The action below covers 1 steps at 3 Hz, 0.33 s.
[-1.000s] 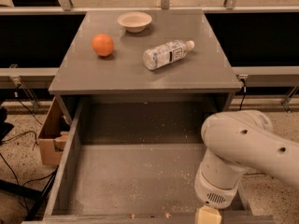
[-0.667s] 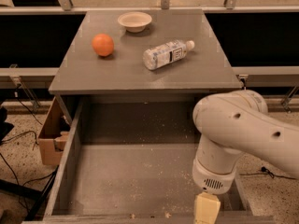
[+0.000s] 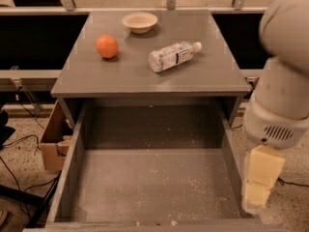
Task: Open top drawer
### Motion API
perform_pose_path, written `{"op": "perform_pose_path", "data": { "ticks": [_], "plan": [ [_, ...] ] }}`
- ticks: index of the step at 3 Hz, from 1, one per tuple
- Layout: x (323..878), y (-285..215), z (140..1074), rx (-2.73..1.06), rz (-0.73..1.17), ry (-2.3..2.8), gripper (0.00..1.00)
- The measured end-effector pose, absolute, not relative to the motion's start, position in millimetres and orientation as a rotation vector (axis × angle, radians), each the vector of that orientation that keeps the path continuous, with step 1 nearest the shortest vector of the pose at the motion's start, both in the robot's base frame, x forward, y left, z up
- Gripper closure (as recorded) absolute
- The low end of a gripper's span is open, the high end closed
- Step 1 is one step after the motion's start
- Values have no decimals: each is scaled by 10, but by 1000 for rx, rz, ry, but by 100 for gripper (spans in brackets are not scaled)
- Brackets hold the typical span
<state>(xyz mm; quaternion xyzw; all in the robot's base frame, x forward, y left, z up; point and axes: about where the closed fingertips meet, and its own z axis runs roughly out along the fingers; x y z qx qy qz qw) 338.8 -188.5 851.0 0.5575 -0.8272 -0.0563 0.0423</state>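
One blocky claw [image 3: 261, 190] beside speckled top drawer [image 3: 149, 180]

The top drawer [image 3: 145, 182] is matt grey inside, gritty with crumbs, and the gripper [image 3: 259, 193], by its right front corner, looks like smooth cream plastic.

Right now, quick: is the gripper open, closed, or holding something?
Gripper: holding nothing, but it cannot be told whether it is open or closed. It hangs at the right wall of the pulled-out top drawer, near its front.
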Motion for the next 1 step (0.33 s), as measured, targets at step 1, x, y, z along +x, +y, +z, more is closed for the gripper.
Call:
{"op": "perform_pose_path", "data": {
  "ticks": [1],
  "plan": [
    [3516, -2239, 9212, 1773, -167, -2682, 0]
  ]
}}
